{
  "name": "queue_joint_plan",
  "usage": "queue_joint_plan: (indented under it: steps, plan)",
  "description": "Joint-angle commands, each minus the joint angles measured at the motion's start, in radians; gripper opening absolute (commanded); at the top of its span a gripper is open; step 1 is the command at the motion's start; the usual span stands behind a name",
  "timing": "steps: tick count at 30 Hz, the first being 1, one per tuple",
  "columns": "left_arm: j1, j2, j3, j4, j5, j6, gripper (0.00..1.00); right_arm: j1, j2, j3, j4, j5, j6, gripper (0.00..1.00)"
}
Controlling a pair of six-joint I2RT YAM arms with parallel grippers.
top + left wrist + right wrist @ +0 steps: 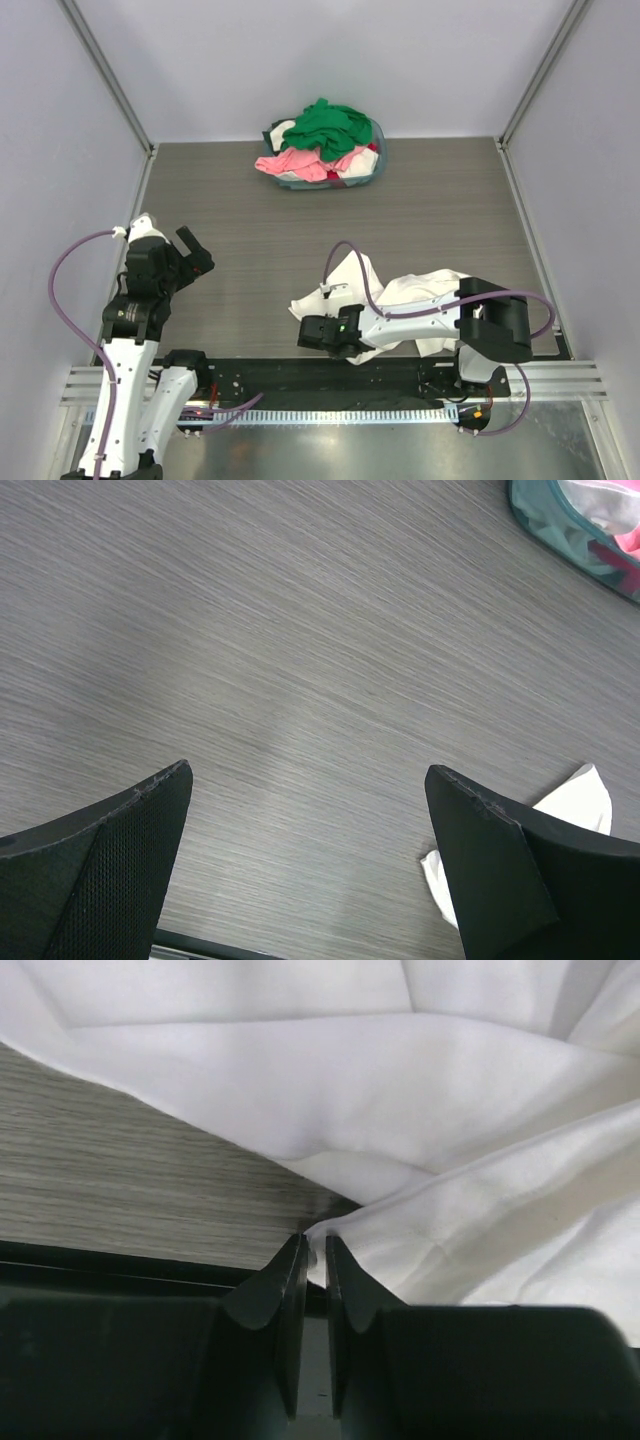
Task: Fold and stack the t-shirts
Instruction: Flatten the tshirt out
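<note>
Only a thin sliver of hem is sitting between the fingers of your right gripper (313,1250), which is pinching narrowly on the white t-shirt (420,1110) right at the near edge of the table (250,220). The likeliest failure, as I am judging it, is the cloth slipping free if you are pulling fast or sideways. Dragging toward the bottom of the frame is also risking the fabric sliding off the table's edge. The shirt is lying crumpled at the lower centre-right of the top view, bunching in soft ridges with one flap pointing toward the middle, and the right arm (490,320) is reaching across part of it, where a lift could be catching it. Your left gripper (195,250) is hanging wide open with nothing in it over bare table at the left, well apart from the shirt. The green t-shirt (325,125) and pink t-shirt (295,162) are lying heaped in the blue-grey basket (380,150) at the upper centre.
</note>
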Motion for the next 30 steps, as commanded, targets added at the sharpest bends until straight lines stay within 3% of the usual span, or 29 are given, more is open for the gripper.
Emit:
queue_joint_plan:
  steps: [1,4,9,12,20,25,30]
  plan:
    - [-0.003,-0.005,0.0,0.029,-0.009,0.019,1.0,0.001,0.014,-0.052,0.024,-0.033,0.028,0.17]
    - [-0.003,0.003,0.002,0.035,0.009,0.033,1.0,0.001,0.001,-0.064,0.041,-0.042,0.02,0.02]
    - [-0.023,0.09,0.01,0.044,0.147,-0.013,1.0,0.001,-0.143,-0.021,-0.107,0.062,0.028,0.01]
    - [-0.113,0.124,-0.033,0.078,0.112,-0.108,1.0,0.003,-0.307,0.049,-0.239,0.196,0.041,0.01]
    - [-0.54,0.271,-0.142,0.236,-0.107,-0.329,0.99,-0.013,-0.63,0.171,-0.469,0.45,0.037,0.01]
    - [-0.718,0.434,-0.171,0.36,-0.141,-0.435,0.86,-0.033,-0.691,0.16,-0.537,0.484,0.043,0.01]
    - [-0.781,0.554,-0.168,0.444,-0.124,-0.461,0.66,-0.034,-0.751,0.123,-0.56,0.497,0.075,0.01]
